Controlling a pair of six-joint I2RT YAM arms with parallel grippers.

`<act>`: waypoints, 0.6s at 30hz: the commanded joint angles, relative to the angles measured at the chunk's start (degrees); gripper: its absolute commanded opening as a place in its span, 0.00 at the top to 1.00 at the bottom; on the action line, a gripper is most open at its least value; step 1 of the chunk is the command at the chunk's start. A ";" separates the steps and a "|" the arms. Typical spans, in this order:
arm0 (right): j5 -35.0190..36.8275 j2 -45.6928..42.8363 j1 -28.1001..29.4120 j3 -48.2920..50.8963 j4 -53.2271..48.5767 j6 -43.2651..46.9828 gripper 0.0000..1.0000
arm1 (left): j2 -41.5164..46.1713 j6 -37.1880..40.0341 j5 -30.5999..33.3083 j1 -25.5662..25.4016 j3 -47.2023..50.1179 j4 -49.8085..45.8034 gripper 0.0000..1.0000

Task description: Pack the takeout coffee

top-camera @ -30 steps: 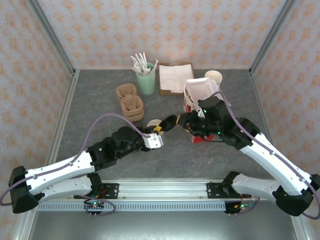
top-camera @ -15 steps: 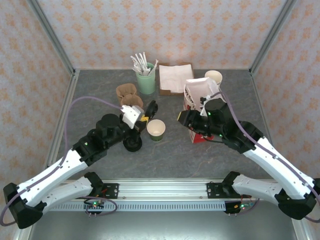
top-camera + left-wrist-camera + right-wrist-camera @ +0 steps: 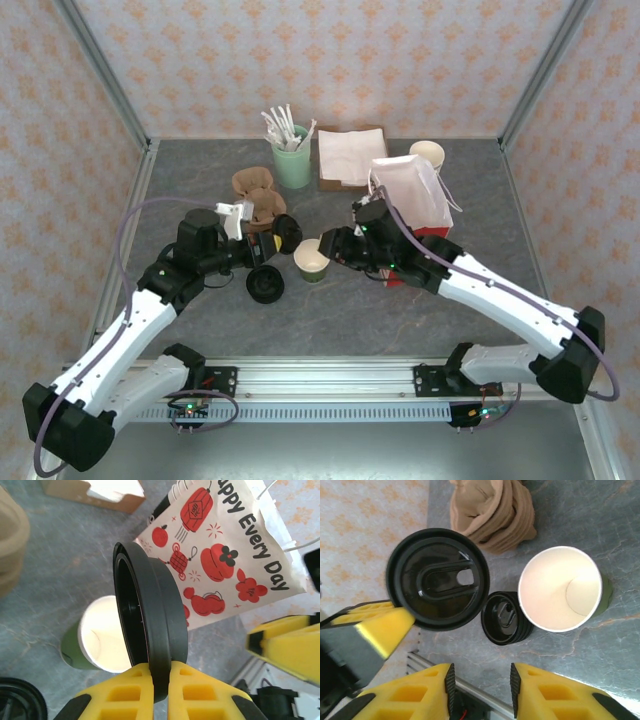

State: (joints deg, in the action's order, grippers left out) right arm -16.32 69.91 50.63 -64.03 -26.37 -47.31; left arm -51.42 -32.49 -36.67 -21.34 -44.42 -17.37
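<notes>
Black plastic is clamped between the yellow fingers of the left gripper (image 3: 160,679): a round lid (image 3: 150,625) is held by its rim, on edge, raised above the grey table (image 3: 200,180). Below it a short stack of like black lids (image 3: 265,286) is seen lying on that table. Just right of the stack the takeout coffee (image 3: 312,262), a small dark olive-green paper cup with a cream-white inside, is stood upright and uncovered. The right gripper (image 3: 336,246) is held close by the cup's right rim, jaws apart and nothing between them. Behind it the white paper bag (image 3: 410,190) printed in red is stood upright.

Lidding is judged to be the step in hand; bagging is not yet begun. For the next move the lid would have to be turned flat, centred over the rim and pressed down evenly, with the cup steadied so that it is not tipped.

Against half a second ago, the left gripper has been drawn a little leftward, the right gripper has been brought leftward from the bag to the cup, and the cup is found where it was
</notes>
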 commanded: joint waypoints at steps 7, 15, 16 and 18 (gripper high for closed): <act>17.43 4.83 0.44 -0.76 -1.81 0.14 0.66 | -1.04 -5.92 -6.57 1.77 2.60 5.22 0.90; 32.02 10.59 0.43 -4.83 -8.64 2.95 0.66 | -1.89 -5.82 -6.35 1.84 3.96 6.86 0.90; 33.83 11.42 0.43 -5.00 -9.05 3.48 0.66 | -2.06 -5.91 -6.47 1.83 4.23 7.37 0.90; 37.10 13.08 0.30 -5.93 -10.73 3.88 0.66 | -2.36 -6.34 -6.57 1.83 4.65 8.35 0.90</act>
State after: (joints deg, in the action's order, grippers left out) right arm 11.49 81.47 50.85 -67.53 -32.53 -45.28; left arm -53.45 -37.82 -41.67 -20.08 -40.53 -12.36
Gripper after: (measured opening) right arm 0.338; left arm 0.101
